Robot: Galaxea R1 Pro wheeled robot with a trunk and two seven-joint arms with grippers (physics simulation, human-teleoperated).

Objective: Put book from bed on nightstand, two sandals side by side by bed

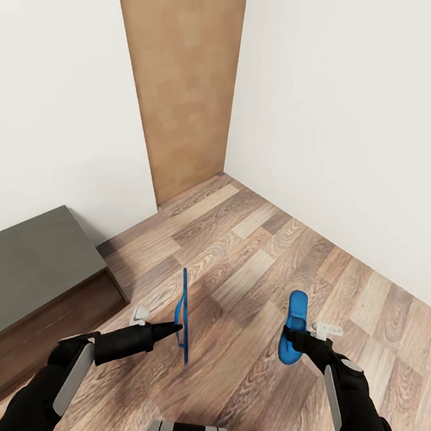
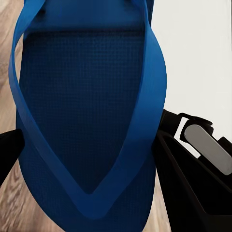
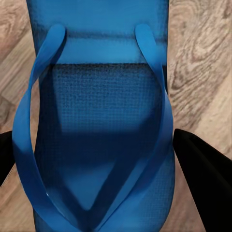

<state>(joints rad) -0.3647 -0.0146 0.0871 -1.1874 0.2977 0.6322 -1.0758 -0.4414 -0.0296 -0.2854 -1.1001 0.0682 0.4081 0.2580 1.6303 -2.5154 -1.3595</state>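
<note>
My left gripper [image 1: 176, 329] is shut on one blue sandal [image 1: 184, 316], which hangs edge-on above the wood floor. The left wrist view has that sandal [image 2: 87, 121] close up, strap side facing the camera, between the black fingers [image 2: 193, 193]. My right gripper [image 1: 295, 338] is shut on the other blue sandal [image 1: 293, 323], which is tilted with its toe end pointing back toward me. In the right wrist view this sandal [image 3: 101, 125] sits between the fingers [image 3: 203, 179]. A low cabinet with a grey top stands at the left. The book and the nightstand are out of view.
White walls meet in a corner ahead, with a tall light-brown wooden panel [image 1: 185, 77] beside it. The cabinet's dark wooden front [image 1: 32, 334] runs along the left. Wood-plank floor [image 1: 272, 249] spreads between the cabinet and the right wall.
</note>
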